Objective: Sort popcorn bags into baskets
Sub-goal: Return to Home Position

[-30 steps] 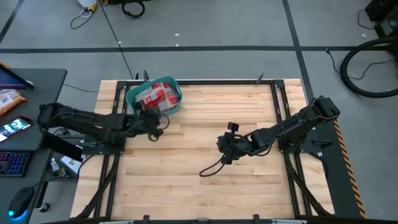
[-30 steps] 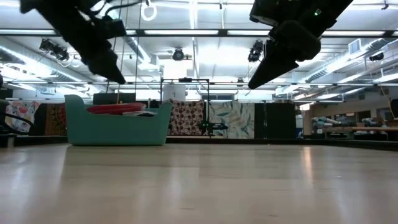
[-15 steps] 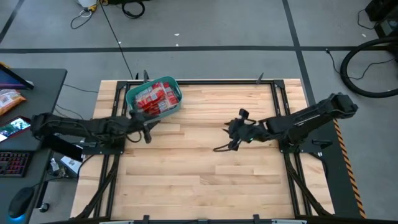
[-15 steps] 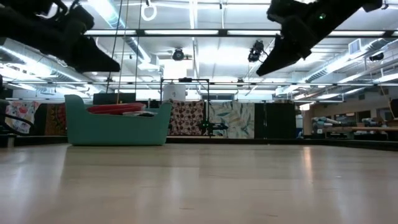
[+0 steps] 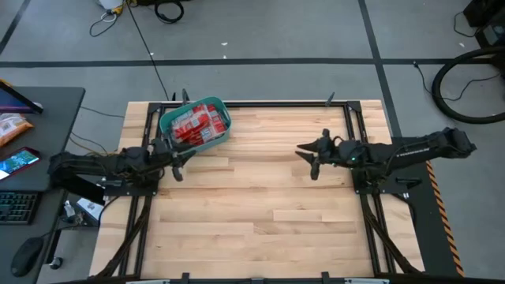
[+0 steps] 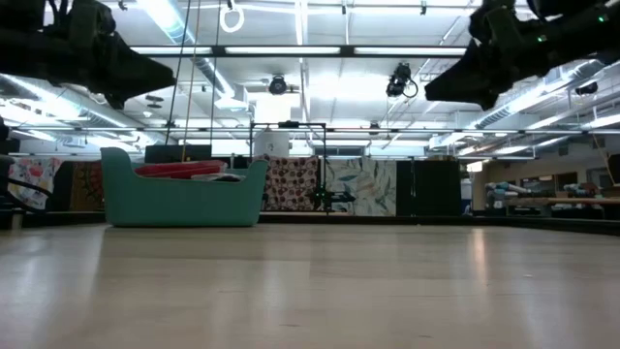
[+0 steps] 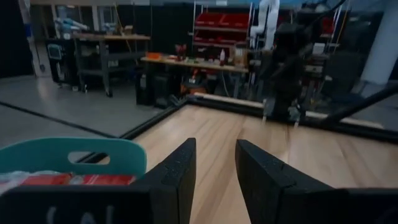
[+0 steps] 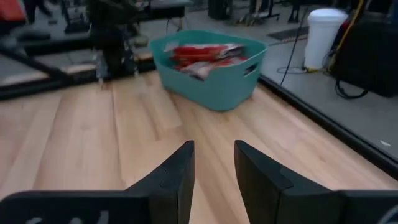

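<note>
The teal basket [image 5: 195, 124] stands at the table's far left, and red popcorn bags [image 5: 193, 125] lie piled inside it. It also shows in the low view as the basket [image 6: 184, 197] with bags [image 6: 182, 170] at its rim, and in the right wrist view as the basket [image 8: 208, 71]. My left gripper [image 5: 175, 162] hovers just near of the basket, at the table's left edge, open and empty [image 7: 216, 163]. My right gripper [image 5: 308, 155] hovers right of the table's middle, open and empty [image 8: 214, 163]. Both point level toward each other.
A black frame rail [image 5: 276, 103] runs round the wooden table. A side desk [image 5: 31, 134] to the left carries an orange-brown snack packet [image 5: 12, 126] and a phone. Bare wood [image 5: 252, 221] spans the middle and near half of the table.
Both arms have risen and drawn back. My left gripper moved from beside the basket toward the table's left edge. My right gripper moved from the table's middle toward the far and right edges and levelled out. The basket and bags stayed put.
</note>
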Robot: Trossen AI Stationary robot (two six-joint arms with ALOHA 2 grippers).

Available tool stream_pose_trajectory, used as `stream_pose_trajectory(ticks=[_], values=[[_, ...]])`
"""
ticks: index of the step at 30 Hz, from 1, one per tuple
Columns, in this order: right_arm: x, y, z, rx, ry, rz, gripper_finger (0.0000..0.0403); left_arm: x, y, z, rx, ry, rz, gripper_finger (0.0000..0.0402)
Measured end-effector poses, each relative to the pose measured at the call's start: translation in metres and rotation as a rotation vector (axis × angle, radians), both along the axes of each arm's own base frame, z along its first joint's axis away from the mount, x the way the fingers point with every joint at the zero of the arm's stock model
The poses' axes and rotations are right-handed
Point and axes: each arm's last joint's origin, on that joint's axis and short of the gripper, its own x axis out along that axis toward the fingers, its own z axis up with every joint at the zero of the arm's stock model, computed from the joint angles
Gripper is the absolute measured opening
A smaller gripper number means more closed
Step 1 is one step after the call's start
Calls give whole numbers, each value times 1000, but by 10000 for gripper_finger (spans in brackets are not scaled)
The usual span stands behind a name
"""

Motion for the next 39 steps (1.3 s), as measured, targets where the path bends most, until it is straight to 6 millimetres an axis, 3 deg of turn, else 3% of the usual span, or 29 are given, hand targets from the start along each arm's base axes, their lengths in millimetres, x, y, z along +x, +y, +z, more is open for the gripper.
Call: stream_pose_trajectory(ticks=[11, 19, 26, 39], values=[[-39, -12, -12, 31, -147, -66, 118, -11, 0, -17, 30, -103, 4, 116], [-59, -13, -24, 33, -239, -71, 118, -12, 0, -16, 76, -102, 1, 116], [-70, -15, -33, 44, -285, -91, 118, -12, 1, -17, 172, -48, 24, 116], [-85, -17, -34, 103, -332, -172, 118, -12, 1, -15, 166, -70, 26, 117]])
